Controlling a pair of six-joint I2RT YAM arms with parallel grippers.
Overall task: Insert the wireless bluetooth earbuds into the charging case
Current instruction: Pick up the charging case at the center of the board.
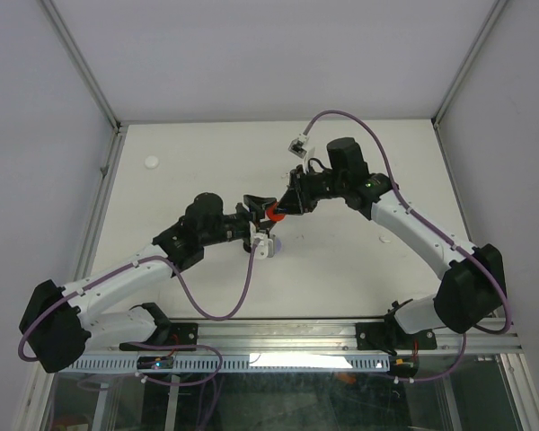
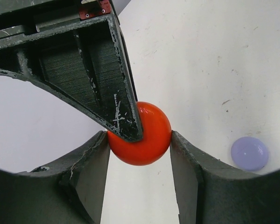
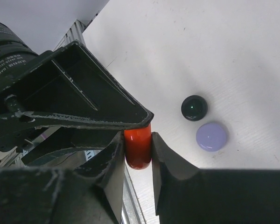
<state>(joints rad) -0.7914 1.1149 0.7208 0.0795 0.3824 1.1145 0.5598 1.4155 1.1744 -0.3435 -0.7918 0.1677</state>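
A glossy red round charging case (image 2: 149,142) hangs above the table between both arms. My left gripper (image 2: 139,138) is opening around its rim, one finger on each side. My right gripper (image 3: 138,140) is shut on the same red case (image 3: 138,148) across its flat faces, and one of its fingers (image 2: 95,65) covers the case's upper left in the left wrist view. In the top view the two grippers meet at the red case (image 1: 274,214) mid-table. The earbuds are out of view.
A lavender round case (image 3: 211,136) and a black round case (image 3: 194,108) lie side by side on the white table below the grippers. The lavender case (image 2: 249,153) also shows to the right of my left fingers. A small white round case (image 1: 150,162) lies far left at the back.
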